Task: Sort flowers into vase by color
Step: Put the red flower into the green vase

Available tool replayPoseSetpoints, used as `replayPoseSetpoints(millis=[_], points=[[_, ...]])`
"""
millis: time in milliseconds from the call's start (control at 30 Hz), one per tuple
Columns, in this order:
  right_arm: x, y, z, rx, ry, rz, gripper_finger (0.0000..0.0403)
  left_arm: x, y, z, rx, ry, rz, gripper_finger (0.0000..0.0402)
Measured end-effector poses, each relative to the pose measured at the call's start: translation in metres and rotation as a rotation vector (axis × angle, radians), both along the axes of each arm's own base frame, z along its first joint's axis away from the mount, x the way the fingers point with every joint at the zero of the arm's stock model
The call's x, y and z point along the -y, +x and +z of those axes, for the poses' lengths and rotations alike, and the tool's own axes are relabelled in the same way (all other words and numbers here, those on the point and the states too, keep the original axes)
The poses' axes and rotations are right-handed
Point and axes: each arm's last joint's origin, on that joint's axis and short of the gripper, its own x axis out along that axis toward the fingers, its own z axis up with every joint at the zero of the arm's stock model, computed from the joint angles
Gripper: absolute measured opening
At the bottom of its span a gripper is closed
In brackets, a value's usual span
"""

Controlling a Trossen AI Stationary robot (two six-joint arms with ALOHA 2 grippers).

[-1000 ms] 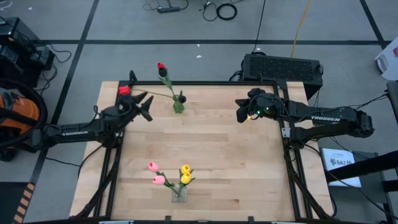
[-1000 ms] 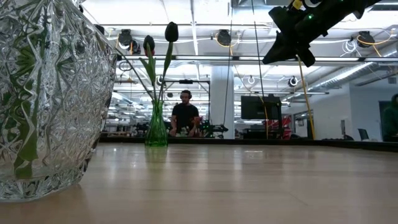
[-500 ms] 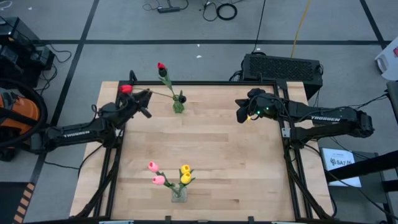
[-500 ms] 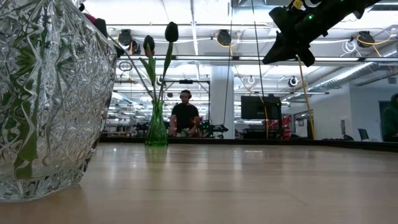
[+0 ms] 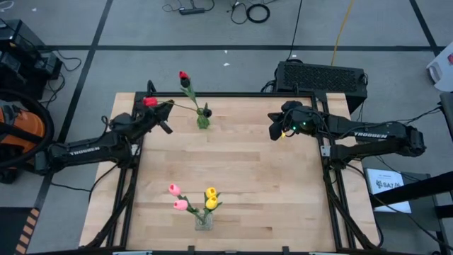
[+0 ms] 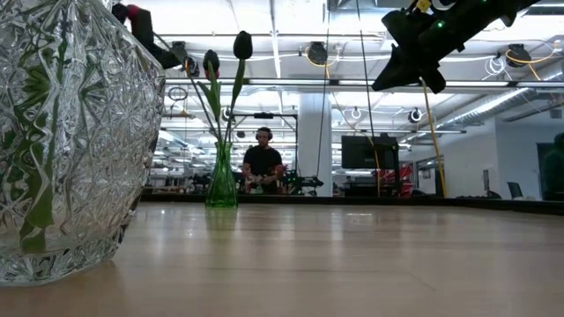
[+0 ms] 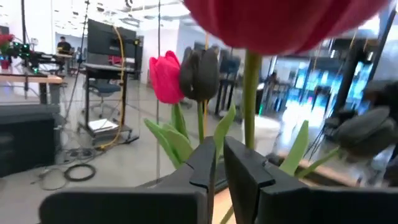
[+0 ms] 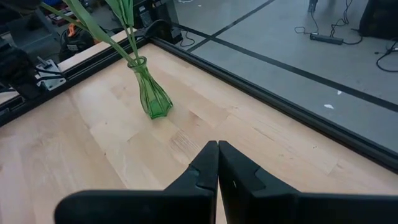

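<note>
A green vase (image 5: pixel 203 122) at the far middle of the table holds a red tulip (image 5: pixel 184 76) and a dark tulip (image 5: pixel 207 112). A second red tulip (image 5: pixel 149 101) leans far out to the left, its thin stem (image 5: pixel 182 108) running down to the vase mouth. My left gripper (image 5: pixel 164 115) is shut on that tulip just below its head (image 7: pixel 280 25). A clear cut-glass vase (image 5: pixel 204 221) at the near edge holds pink and yellow tulips. My right gripper (image 5: pixel 272 131) hangs shut above the far right of the table. My left gripper pinches the leaning red tulip's green stalk (image 7: pixel 216 140) a little below the head; a green strip shows in the narrow gap between the two fingers. Whether that strip is stem or leaf, I cannot tell. The fingers come from the table's left, across the stem. The tulip slants, its lower end at the green vase.
The clear vase (image 6: pixel 70 141) fills the low view's left side. A black box (image 5: pixel 322 76) stands behind the table's far right edge. A person (image 6: pixel 263 163) sits in the room far behind the table. Bare wood lies between the two vases.
My left gripper's fingers have shut on the leaning red tulip's stem. It has edged toward the far edge and now shows in the low view with the red head. The head has shifted a little toward the green vase.
</note>
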Motion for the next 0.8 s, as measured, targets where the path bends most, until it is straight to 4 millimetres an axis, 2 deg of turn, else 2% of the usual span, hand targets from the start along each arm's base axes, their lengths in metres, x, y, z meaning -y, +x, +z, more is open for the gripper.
replayPoseSetpoints(millis=[133,267,800], points=[[0.000,0.000,0.000,0.000,0.000,0.000,0.0004,-0.002,0.005,0.007,-0.168,-0.007,0.006,0.0035],[0.000,0.000,0.000,0.002,0.003,-0.002,0.0004,-0.004,0.010,0.009,-0.257,-0.042,0.010,0.0035],[0.000,0.000,0.000,-0.003,0.002,0.000,0.0004,-0.007,0.016,0.030,-0.243,-0.009,0.027,0.0035]])
